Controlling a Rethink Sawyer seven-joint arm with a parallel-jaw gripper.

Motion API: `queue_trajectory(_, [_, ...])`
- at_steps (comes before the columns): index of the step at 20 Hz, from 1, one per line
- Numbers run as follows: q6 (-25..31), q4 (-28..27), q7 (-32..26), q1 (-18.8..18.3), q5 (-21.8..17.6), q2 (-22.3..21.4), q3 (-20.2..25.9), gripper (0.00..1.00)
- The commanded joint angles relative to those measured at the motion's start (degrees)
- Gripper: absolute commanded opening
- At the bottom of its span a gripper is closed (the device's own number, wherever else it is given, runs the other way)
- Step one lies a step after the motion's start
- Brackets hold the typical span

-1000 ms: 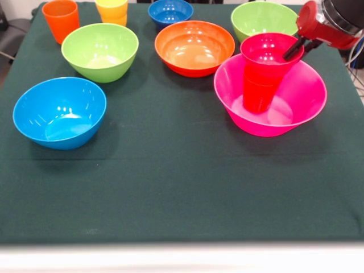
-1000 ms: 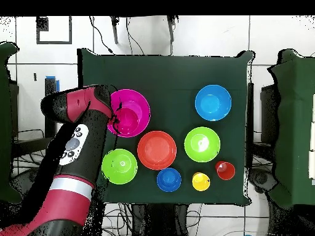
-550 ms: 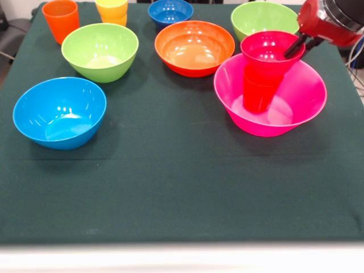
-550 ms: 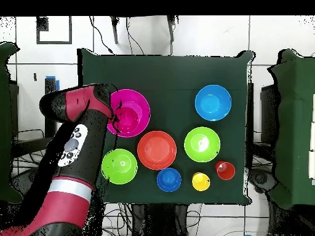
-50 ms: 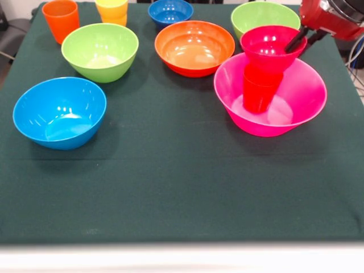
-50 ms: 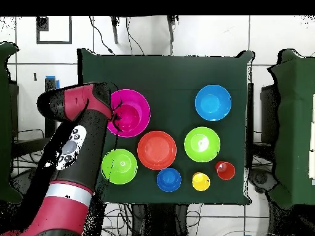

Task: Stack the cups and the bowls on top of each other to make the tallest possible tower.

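Tower: big glossy pink plastic bowl (image 5: 270,94) w/ a red tapered plastic tumbler (image 5: 259,91) standing upright in it and a small crimson plastic bowl (image 5: 272,46) held above the tumbler's mouth, sat on the dark green cloth-covered table (image 5: 170,187) near its right edge in the front view, toward the far side. Black gripper (image 5: 302,41) of the red-and-black arm (image 6: 71,160) was at the crimson bowl's right rim, one dark finger (image 5: 296,41) reaching inside the bowl, another outside, so the claw looked narrowly closed on that rim; crimson bowl appeared slightly tilted.

Outward from there: a lime green plastic bowl (image 5: 263,17) sat just behind the tower at the far edge, partly hidden by the crimson bowl. An orange plastic bowl (image 5: 194,48) stood just left of the tower, not touching. A small dark blue plastic bowl (image 5: 170,11) was at the far edge behind the orange one. A second lime green plastic bowl (image 5: 100,51) was left of the orange bowl. A yellow plastic tumbler (image 5: 112,11) and an orange plastic tumbler (image 5: 60,20) stood near the far left corner, apart from each other. A light blue plastic bowl (image 5: 60,112) sat alone near the left edge, well apart from the tower.
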Motion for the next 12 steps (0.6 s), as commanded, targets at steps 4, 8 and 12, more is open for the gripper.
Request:
queue_trajectory(4, [-4.43,3.07,5.75,-0.95,-3.62,0.48,3.24,1.00])
queue_trajectory(8, [-5.86,4.12,6.08,-0.90,-3.41,0.20,3.35,1.00])
queue_trajectory(12, [-6.69,4.68,5.89,-0.87,-3.27,-0.12,3.58,1.00])
